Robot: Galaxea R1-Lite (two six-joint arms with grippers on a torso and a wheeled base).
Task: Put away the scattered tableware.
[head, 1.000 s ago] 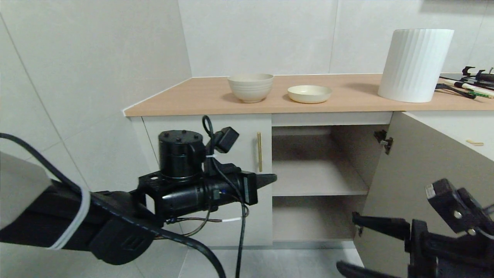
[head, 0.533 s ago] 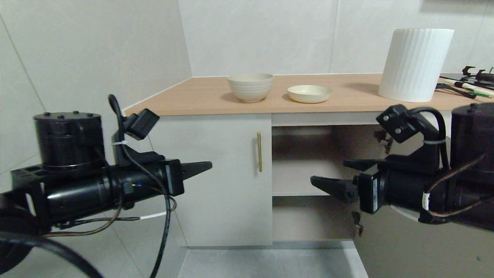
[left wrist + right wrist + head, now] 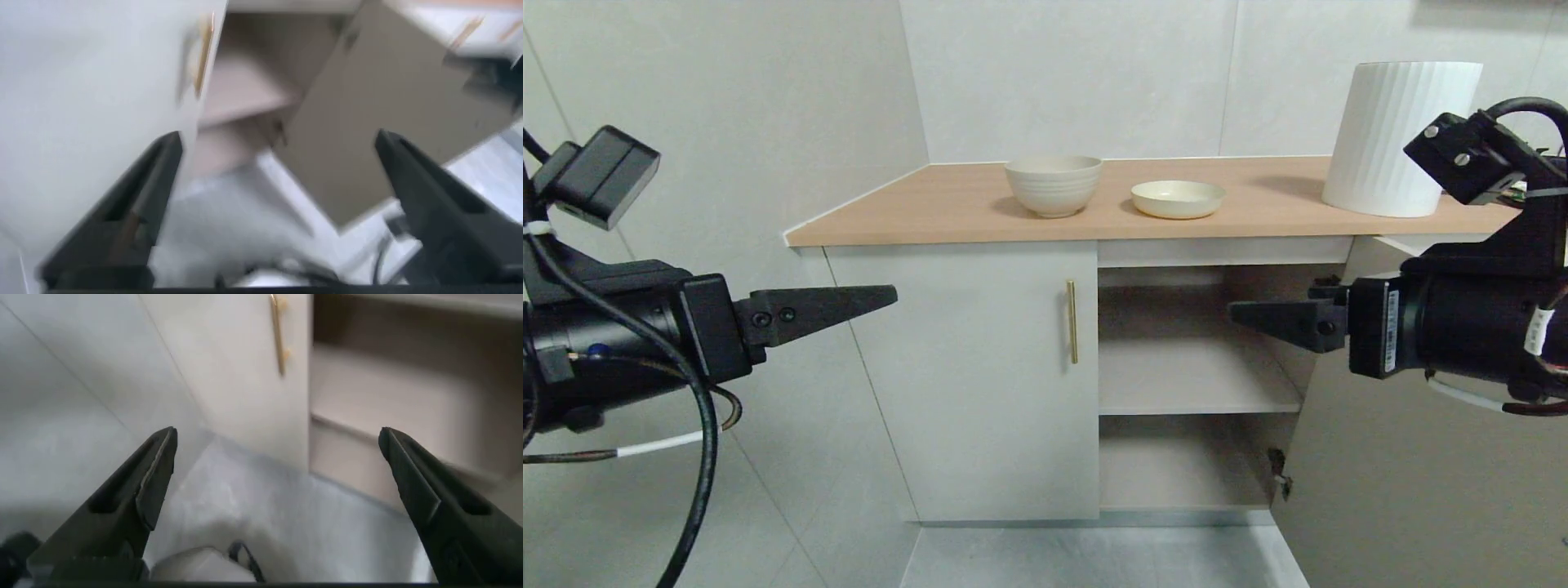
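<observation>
**While both hands hang wide and empty, bowl and dish sit on the worktop**

Where the wooden worktop point(image 3: 931, 214) runs along the tiled wall, the tableware sits out in the open. A ribbed, cream-coloured bowl point(image 3: 1054, 186) stands upright near the middle. Just beside it, toward the robot's right, lies a shallow pale-yellow dish point(image 3: 1178, 198); the two are close but apart. Farther to the right on the same surface stands a tall white ribbed container point(image 3: 1401, 139), well apart from the dish.

Below the worktop is a cupboard. Its left door point(image 3: 980, 376) is shut and carries a slim brass handle point(image 3: 1072, 321) near its inner edge. Its right door point(image 3: 1380, 465) is swung open toward the robot, showing a compartment divided by one shelf point(image 3: 1188, 384).

The left hand point(image 3: 886, 292) hovers in the air to the left of the cupboard, about level with the upper part of the shut door, and points toward it. In the left wrist view its fingers point(image 3: 131, 212) are spread wide with nothing between them.

The right hand point(image 3: 1237, 312) hovers before the open compartment, above the shelf and near the upper hinge, and points to the robot's left. The right wrist view shows its fingers point(image 3: 139, 490) equally wide apart and holding nothing.

Both hands are below the worktop and well away from the bowl and the dish.
</observation>
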